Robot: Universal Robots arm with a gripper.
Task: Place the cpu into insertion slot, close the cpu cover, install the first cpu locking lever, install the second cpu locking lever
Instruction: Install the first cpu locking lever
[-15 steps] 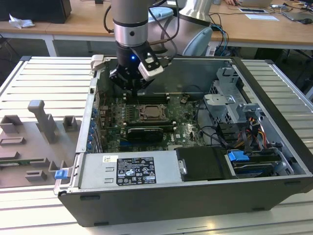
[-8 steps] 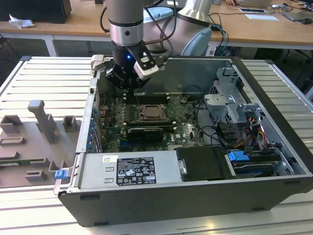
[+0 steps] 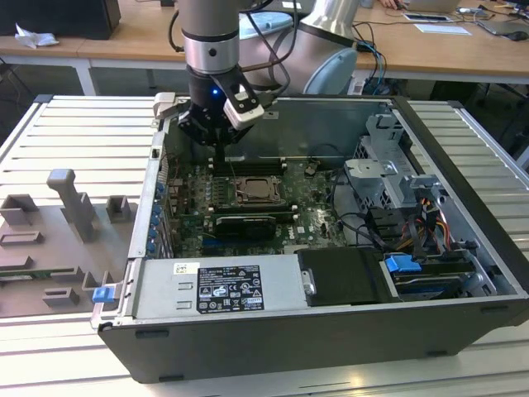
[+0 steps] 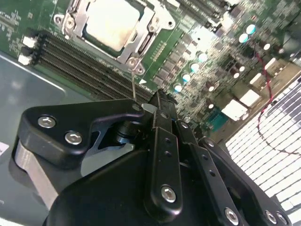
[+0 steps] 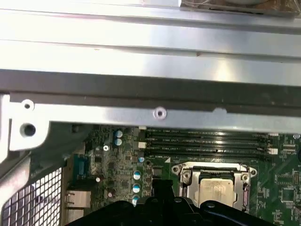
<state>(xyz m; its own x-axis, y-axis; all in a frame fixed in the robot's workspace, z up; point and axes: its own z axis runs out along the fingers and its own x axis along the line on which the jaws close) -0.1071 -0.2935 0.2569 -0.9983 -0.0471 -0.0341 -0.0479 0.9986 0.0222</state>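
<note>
An open computer case (image 3: 463, 207) lies on a slatted metal table (image 3: 74, 141), its walls standing up all round the green circuit board (image 3: 314, 217). The gripper (image 3: 216, 139) hangs just inside the far wall, toward the exterior view's left, with the far wall close behind it and the left wall near beside it; the most open room lies toward the near side and the exterior view's right, above the board. In the first wrist view the far wall's metal edge (image 5: 155, 113) runs close across above the board. The cpu (image 4: 113, 21) sits in the insertion slot (image 3: 256, 189), its pale face showing through the window of the cpu cover (image 4: 77, 19), which lies down flat over it. The slot lies nearer than the gripper and a little to the exterior view's right, apart from it, with the long black memory slots (image 4: 80, 66) between them. In the second wrist view the fingers (image 4: 162, 113) are drawn close together, nothing held between them. A thin locking lever (image 4: 133, 84) stands up from the cover's corner just beside the fingertips.
</note>
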